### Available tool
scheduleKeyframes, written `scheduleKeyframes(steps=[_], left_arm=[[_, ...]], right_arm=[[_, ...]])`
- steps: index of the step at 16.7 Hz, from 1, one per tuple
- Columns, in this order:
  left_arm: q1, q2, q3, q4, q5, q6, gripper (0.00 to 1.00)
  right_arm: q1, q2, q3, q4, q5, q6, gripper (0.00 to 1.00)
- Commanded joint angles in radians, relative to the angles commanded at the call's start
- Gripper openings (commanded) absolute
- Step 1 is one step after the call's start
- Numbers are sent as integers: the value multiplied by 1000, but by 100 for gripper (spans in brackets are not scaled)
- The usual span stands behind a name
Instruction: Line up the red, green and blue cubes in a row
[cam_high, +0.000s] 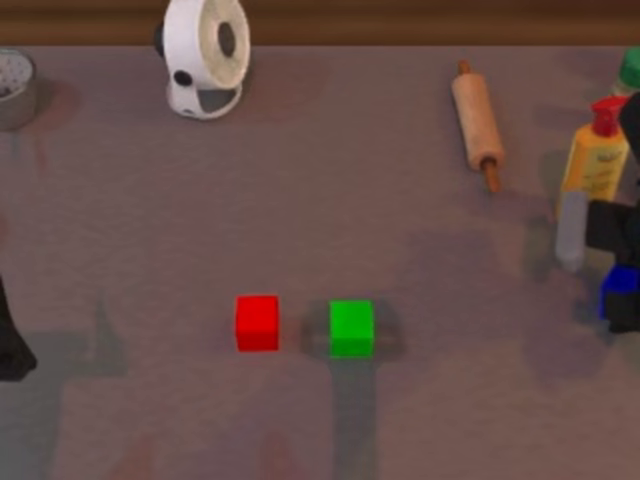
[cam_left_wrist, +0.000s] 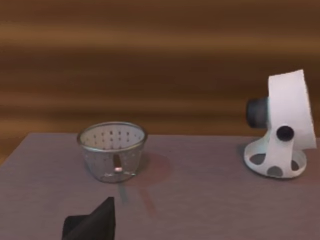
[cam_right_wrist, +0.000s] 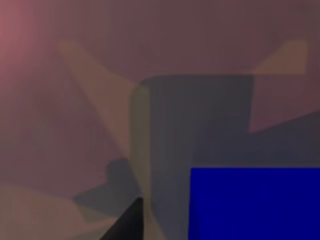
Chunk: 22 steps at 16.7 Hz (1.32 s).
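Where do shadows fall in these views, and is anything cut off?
Top view: a shadow lies around the green cube; the blue cube is cut off at the right edge. Right wrist view: angular shadows cross the table.

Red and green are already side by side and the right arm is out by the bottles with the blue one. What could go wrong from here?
1. The blue cube shows at the right gripper, close to the yellow bottle; a wide swing could knock the bottle over.
2. Setting blue down beside the green cube could nudge it toward the red cube and spoil the row.
3. The grip itself is not visible, so the cube might slip in transit.
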<state>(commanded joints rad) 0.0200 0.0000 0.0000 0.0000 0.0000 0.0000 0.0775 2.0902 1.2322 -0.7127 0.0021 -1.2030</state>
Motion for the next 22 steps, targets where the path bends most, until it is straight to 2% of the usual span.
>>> scheduleKeyframes(steps=[1,2,9,13,18,22], left_arm=[[0,0,0,0,0,0,100],[0,0,0,0,0,0,100],[0,0,0,0,0,0,100],[0,0,0,0,0,0,100],[0,0,0,0,0,0,100],[0,0,0,0,0,0,100]], right_arm=[[0,0,0,0,0,0,2],[0,0,0,0,0,0,0],[0,0,0,0,0,0,0],[5,-61,30,-89,-7,23,0],[11,-141,127,-277,-7,22,0],[12,-158,145,-301,-6,22,0]])
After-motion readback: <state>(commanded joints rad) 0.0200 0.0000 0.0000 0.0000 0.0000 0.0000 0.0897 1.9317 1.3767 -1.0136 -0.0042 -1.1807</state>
